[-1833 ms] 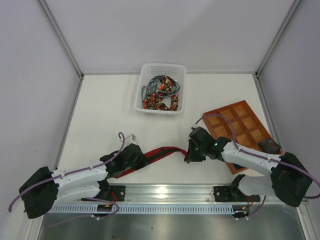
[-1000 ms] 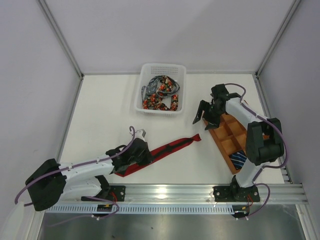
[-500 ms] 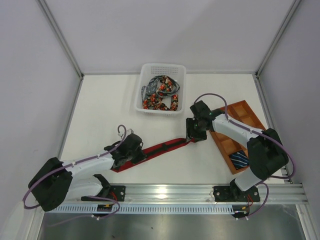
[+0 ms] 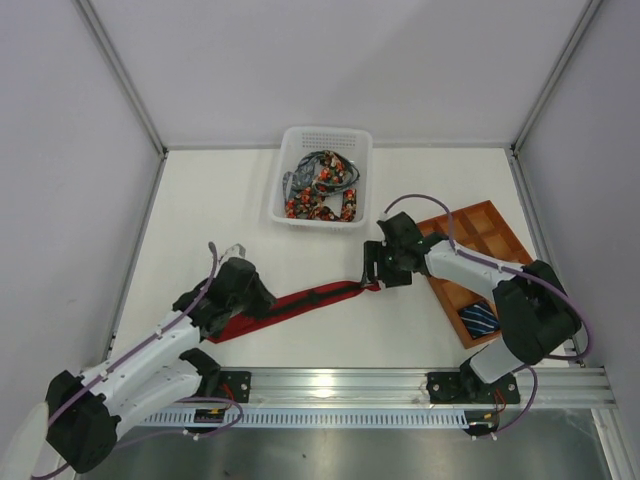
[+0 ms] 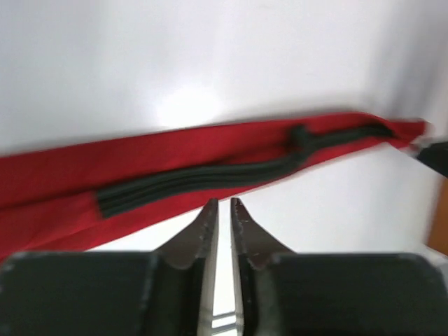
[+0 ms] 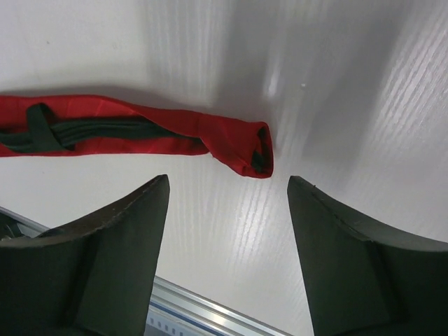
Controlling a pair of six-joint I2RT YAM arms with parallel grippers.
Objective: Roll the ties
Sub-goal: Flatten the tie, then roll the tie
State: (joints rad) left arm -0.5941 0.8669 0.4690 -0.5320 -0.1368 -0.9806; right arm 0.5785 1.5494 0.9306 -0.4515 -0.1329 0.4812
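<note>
A plain deep red tie (image 4: 310, 297) lies stretched flat on the white table, running from lower left to upper right. In the left wrist view it (image 5: 175, 157) crosses just beyond my left gripper (image 5: 223, 203), whose jaws stand a narrow slit apart with nothing between them. From above, that gripper (image 4: 250, 300) sits over the tie's wide left part. My right gripper (image 4: 372, 272) hangs wide open above the narrow right end (image 6: 231, 140), which lies just ahead of the gap (image 6: 227, 180), untouched. Several dark floral ties (image 4: 320, 190) fill the basket. A navy striped tie (image 4: 482, 320) rests rolled in the tray.
The white perforated basket (image 4: 325, 133) stands at the back centre. The orange-brown gridded tray (image 4: 470, 225) lies at the right, partly under my right arm. A metal rail (image 4: 340, 385) runs along the near edge.
My left gripper has parted its jaws and drawn back to the left along the tie. My right gripper has opened wider over the tie's narrow end.
</note>
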